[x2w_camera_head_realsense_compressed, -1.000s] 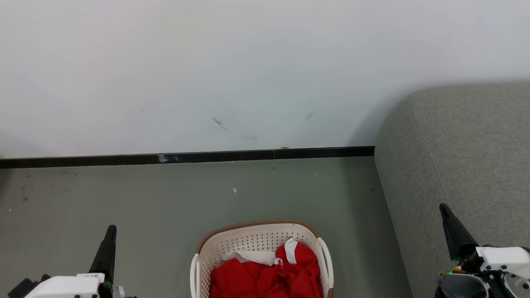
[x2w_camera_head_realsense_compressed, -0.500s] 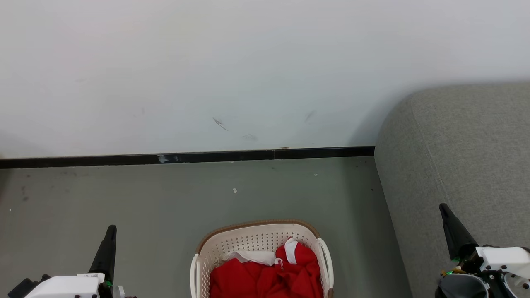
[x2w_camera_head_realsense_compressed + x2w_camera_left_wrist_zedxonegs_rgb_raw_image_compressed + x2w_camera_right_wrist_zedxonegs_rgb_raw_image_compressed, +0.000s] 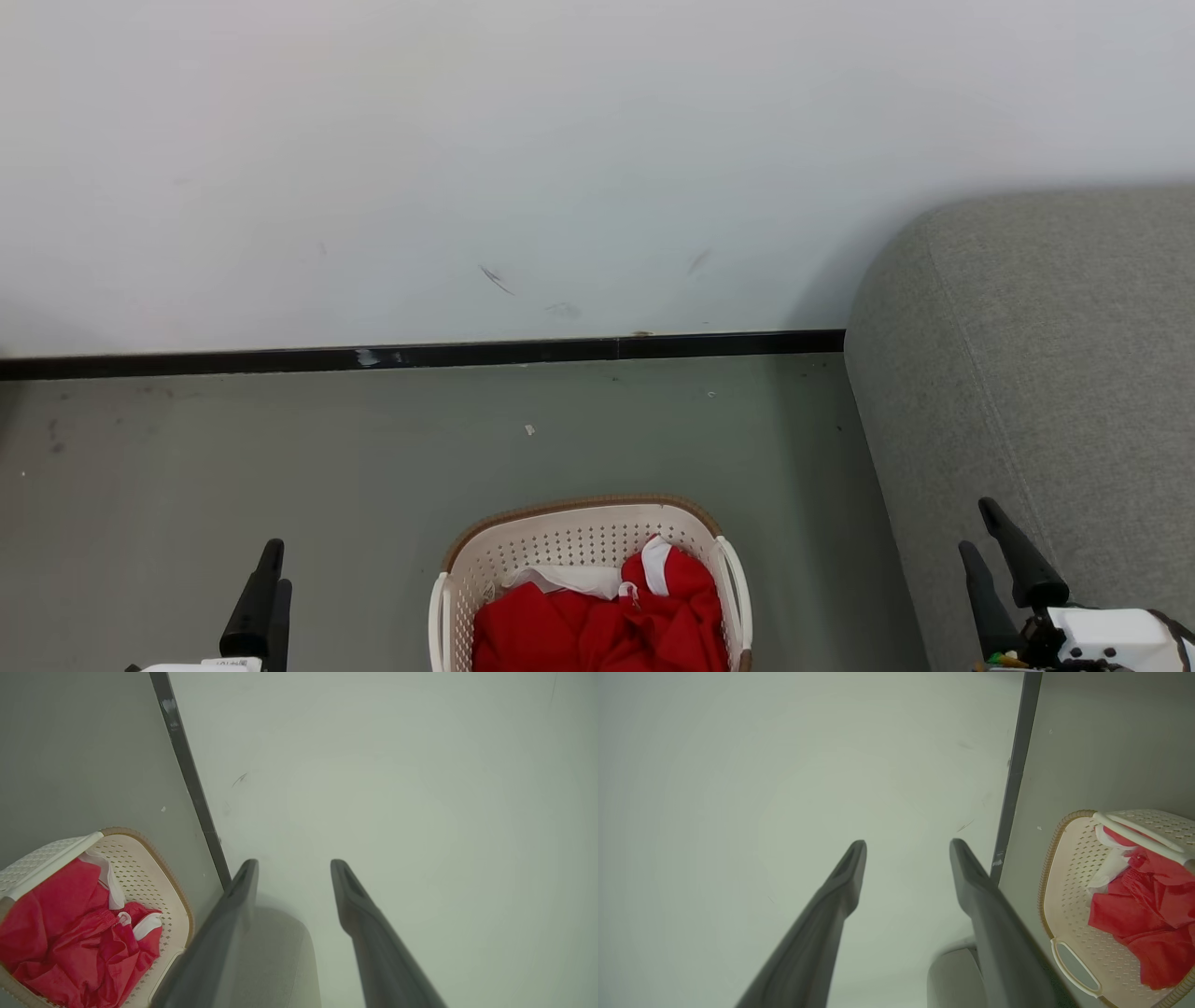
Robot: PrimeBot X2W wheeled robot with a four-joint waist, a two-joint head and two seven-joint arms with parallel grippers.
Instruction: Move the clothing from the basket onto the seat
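Observation:
The cream perforated basket (image 3: 586,509) with a brown rim stands on the floor at the bottom centre, with the red clothing (image 3: 597,630) with white trim bunched inside. The grey seat (image 3: 1046,355) rises at the right, next to the basket. My left gripper (image 3: 277,564) points up at the lower left, apart from the basket. My right gripper (image 3: 976,525) points up at the lower right in front of the seat's side. In the left wrist view the left gripper (image 3: 294,864) is open and empty, with the basket (image 3: 140,841) and clothing (image 3: 70,933) at its left. In the right wrist view the right gripper (image 3: 908,843) is also open and empty, with the basket (image 3: 1064,882) and clothing (image 3: 1139,914) at its right.
A white wall with a black baseboard (image 3: 420,357) runs behind the basket. Grey floor (image 3: 280,448) stretches between the wall and my grippers. The seat's rounded corner (image 3: 896,271) meets the wall at the right.
Both grippers have gone from shut to open, and both have dropped lower in the head view. The basket and clothing have not moved.

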